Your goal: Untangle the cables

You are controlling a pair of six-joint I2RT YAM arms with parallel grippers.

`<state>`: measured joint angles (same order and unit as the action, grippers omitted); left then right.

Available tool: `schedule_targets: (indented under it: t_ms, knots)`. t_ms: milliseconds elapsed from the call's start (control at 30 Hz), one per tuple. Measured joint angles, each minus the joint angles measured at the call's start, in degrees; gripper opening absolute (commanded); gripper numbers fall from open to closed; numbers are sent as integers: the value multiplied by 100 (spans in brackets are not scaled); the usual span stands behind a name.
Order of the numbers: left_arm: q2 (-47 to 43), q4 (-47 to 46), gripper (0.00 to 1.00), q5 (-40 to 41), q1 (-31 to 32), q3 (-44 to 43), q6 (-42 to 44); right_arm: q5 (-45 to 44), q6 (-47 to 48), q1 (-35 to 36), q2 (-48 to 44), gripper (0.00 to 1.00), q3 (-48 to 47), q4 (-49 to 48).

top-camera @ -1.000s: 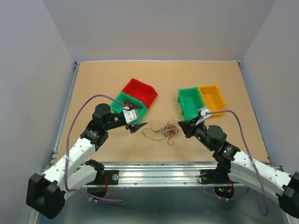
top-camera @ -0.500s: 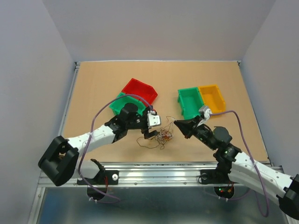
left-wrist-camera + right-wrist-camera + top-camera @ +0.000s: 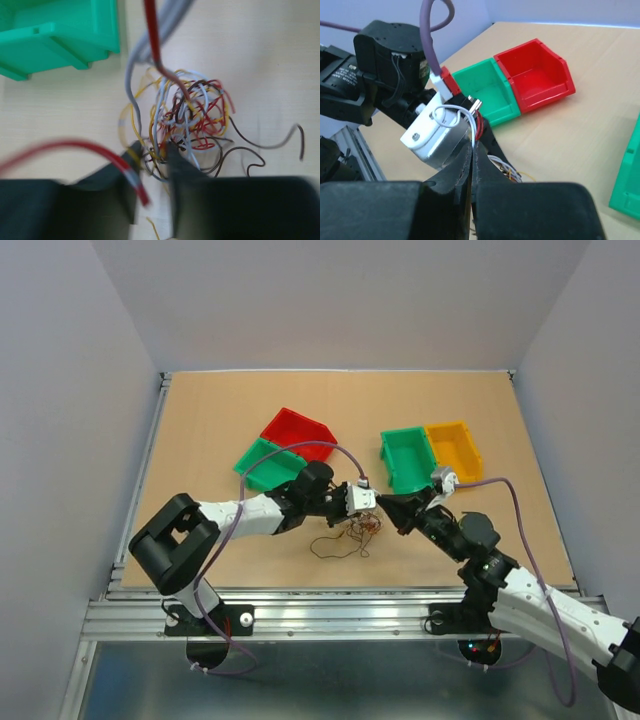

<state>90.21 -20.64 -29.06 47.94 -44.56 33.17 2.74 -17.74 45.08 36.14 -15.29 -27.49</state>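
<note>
Tan tabletop (image 3: 220,420) is carrying the cables (image 3: 187,112) just ahead of the nearer left gripper (image 3: 154,152), whose narrowly parted jaws are straddling edge strands; the right gripper (image 3: 383,506), pressed together, is holding up a whitish strand.

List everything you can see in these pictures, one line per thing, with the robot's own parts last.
cables: one tangle of thin wires, yellow, red, dark and whitish, front middle of the table
red bin: one, red, left of centre
green bins: two, green, one against the red bin, one against the yellow bin
yellow bin: one, yellow, right of centre
table: one, tan top
purple arm cables: two, purple, one along each arm
left gripper: one, black, jaws apart around strands of the tangle
right gripper: one, black, shut, tip beside the left wrist above the tangle
</note>
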Motion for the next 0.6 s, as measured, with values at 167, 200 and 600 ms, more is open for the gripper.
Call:
schedule_targets:
  t_ms: [167,200,600]
  knots:
    - [2,48,0,162,-17,-90,-52,-501,-85,-2,-485,1,4,197]
    - [-66,48,0,205,-46,-81,-81,-614,-118,2,-588,1,4,275]
    - [-1460,-236,0,457,-1141,256,-660,-3617,-870,2,-2100,1,-7,2376]
